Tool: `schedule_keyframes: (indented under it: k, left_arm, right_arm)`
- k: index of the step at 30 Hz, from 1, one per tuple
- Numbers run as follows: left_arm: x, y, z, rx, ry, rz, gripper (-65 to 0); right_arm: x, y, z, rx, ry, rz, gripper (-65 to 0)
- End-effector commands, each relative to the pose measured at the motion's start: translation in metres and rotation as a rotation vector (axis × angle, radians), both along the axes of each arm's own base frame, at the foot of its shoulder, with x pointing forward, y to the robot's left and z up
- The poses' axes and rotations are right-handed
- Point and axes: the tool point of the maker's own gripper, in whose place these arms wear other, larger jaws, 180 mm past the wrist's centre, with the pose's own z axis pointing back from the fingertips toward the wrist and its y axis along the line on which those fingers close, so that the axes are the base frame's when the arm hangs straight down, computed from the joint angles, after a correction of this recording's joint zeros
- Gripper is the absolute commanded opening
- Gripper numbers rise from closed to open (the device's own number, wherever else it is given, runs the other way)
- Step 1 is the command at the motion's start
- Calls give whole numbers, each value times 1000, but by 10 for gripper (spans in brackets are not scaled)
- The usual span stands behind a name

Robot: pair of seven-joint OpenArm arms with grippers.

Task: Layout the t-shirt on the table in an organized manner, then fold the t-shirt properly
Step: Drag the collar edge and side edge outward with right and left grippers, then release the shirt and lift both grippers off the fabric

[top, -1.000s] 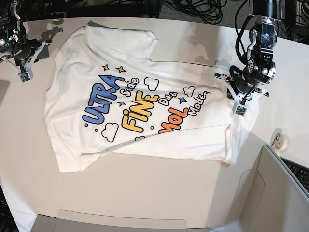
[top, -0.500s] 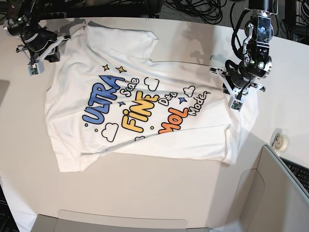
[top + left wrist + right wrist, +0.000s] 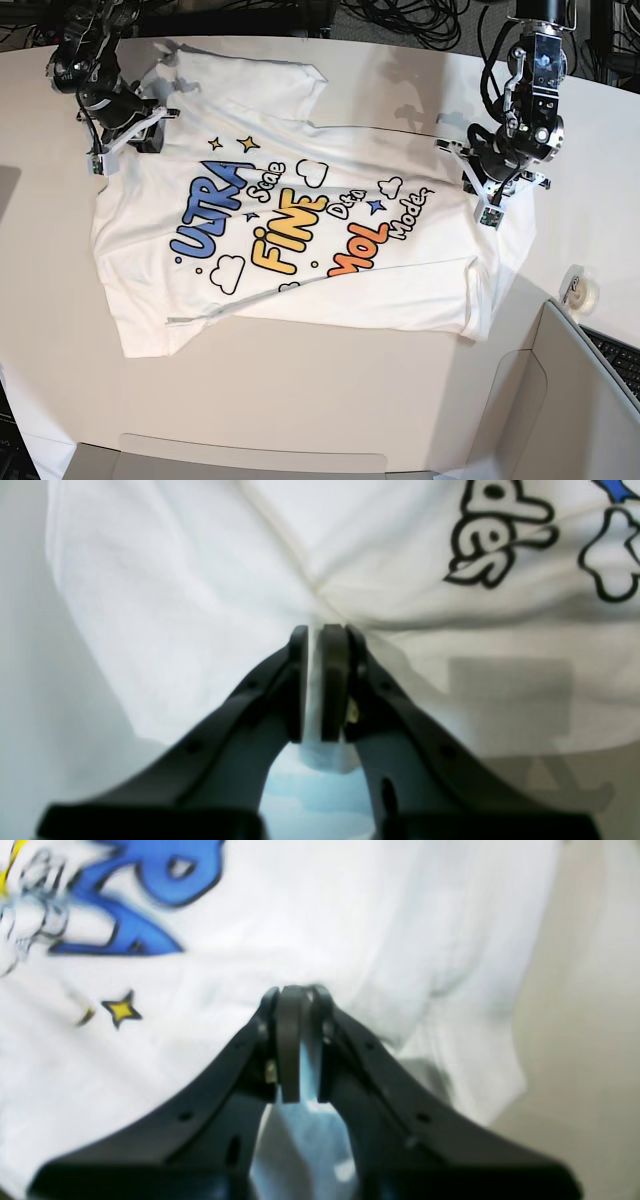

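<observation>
The t-shirt (image 3: 300,220) lies print side up on the table (image 3: 330,400), spread but not yet squared: one sleeve (image 3: 265,85) is bent at the far edge, a crease runs along the lower hem, and the side nearest the left arm is bunched and doubled over. The left gripper (image 3: 487,212) stands at that bunched side; in the left wrist view its fingers (image 3: 332,680) are drawn together on a thin fold of white cloth (image 3: 314,690) where a seam meets them. The right gripper (image 3: 100,160) is at the opposite shoulder region, near the yellow stars (image 3: 120,1010) of the print; its fingers (image 3: 287,1040) are likewise nearly closed, and pale cloth seems to sit between them, though blur leaves this pinch less certain. The step in hand appears to be the laying-out stage. To do it well, both pinches should hold a single layer at the edge, and the arms should draw apart evenly and low over the table so that the cloth goes taut without lifting the print. The doubled side and the bent sleeve need opening before any fold is begun; uneven tension would probably skew the shirt.
</observation>
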Motion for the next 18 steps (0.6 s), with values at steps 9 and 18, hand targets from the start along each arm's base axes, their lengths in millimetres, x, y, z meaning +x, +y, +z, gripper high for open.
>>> schedule_keyframes:
  k: [9, 18]
  left_arm:
    - [-23, -44, -17, -128, 33, 25, -598]
    - [-51, -78, -23, -216, 68, 37, -599]
  right_arm:
    - [-11, -94, -10, -232, 151, -29, -604]
    - [-8, -155, -2, -296, 185, -104, -604]
